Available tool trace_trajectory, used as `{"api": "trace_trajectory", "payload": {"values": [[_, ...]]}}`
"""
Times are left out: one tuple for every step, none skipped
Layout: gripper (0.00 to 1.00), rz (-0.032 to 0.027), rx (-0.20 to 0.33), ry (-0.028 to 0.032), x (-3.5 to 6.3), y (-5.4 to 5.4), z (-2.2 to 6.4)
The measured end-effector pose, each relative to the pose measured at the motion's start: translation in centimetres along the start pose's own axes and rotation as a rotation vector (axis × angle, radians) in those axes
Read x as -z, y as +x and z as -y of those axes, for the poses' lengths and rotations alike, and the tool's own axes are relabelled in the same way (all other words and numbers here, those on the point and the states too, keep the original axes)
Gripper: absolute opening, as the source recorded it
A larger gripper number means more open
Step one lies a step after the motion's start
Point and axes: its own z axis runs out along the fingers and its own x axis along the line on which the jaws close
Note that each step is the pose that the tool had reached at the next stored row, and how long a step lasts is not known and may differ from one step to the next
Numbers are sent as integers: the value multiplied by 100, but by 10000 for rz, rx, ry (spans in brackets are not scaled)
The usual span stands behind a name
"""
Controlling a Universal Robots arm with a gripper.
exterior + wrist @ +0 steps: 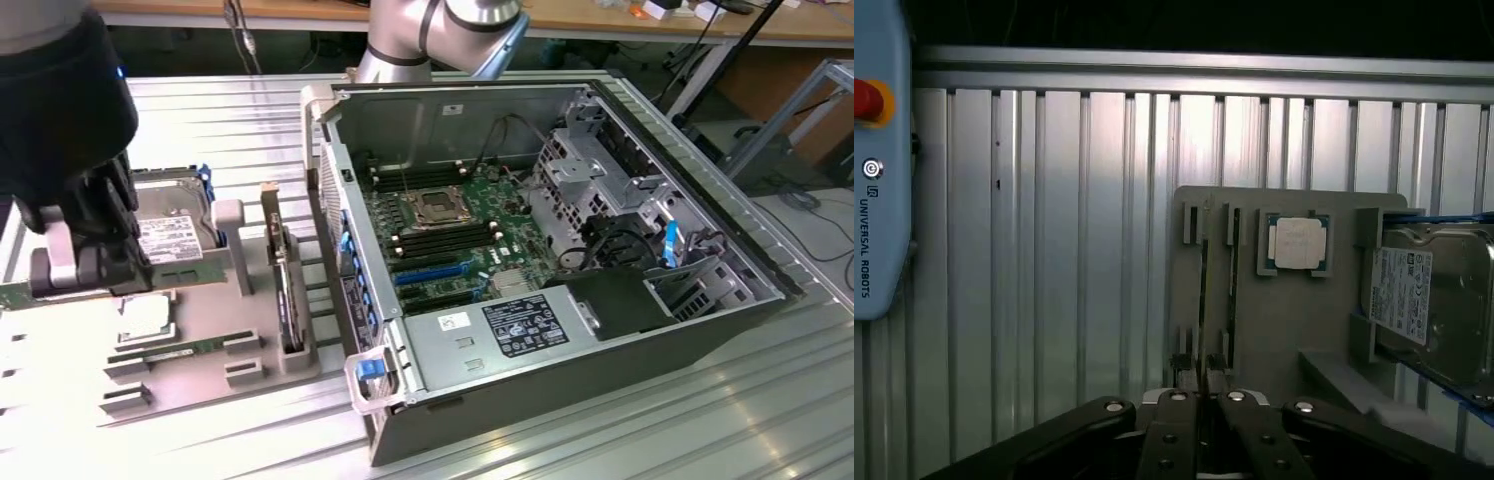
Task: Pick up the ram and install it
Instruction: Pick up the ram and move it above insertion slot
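While my hand [83, 285] hangs over the near-left end of the tray [220, 310], its fingers are drawn in to a narrow gap and clamp the ram [180, 273] by its flat faces. The green stick lies roughly level between them. It sticks out on both sides and sits clear above the tray's surface. One end reaches toward the tray's middle and the other points off the exterior view's left edge.

Below the ram, in a square pocket of the tray, sits the processor [143, 320]. A second green stick [187, 350] lies in a slot just nearer the camera than that. The hard drive [171, 235] rests at the tray's far end in a blue-edged bracket. A dark card [282, 280] stands on edge along the tray's side toward the exterior view's right.

Just beyond that side of the tray, the open case [561, 400] lies on the ribbed metal worktop [601, 440], with its board [454, 240] facing up.

In the wrist view, my fingers [1172, 420] meet close together above the tray's two long slots. A blue-grey pendant [876, 170] with a red button lies well apart from the tray on the worktop.
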Motion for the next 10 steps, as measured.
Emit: {"api": "trace_trajectory", "payload": {"values": [[14, -4, 0, -2, 77, 0, -1], [14, -2, -9, 0, 76, 0, -1], [14, -2, -11, -2, 77, 2, 62], [14, -2, -4, -6, 78, 4, 138], [14, -2, 5, -8, 80, 7, 227], [14, -3, 9, -10, 81, 9, 281], [14, -2, 11, -9, 81, 10, 324], [14, -2, 13, -8, 82, 11, 371], [14, -2, 14, -9, 83, 13, 433], [14, -3, 17, -9, 84, 16, 525]]}}
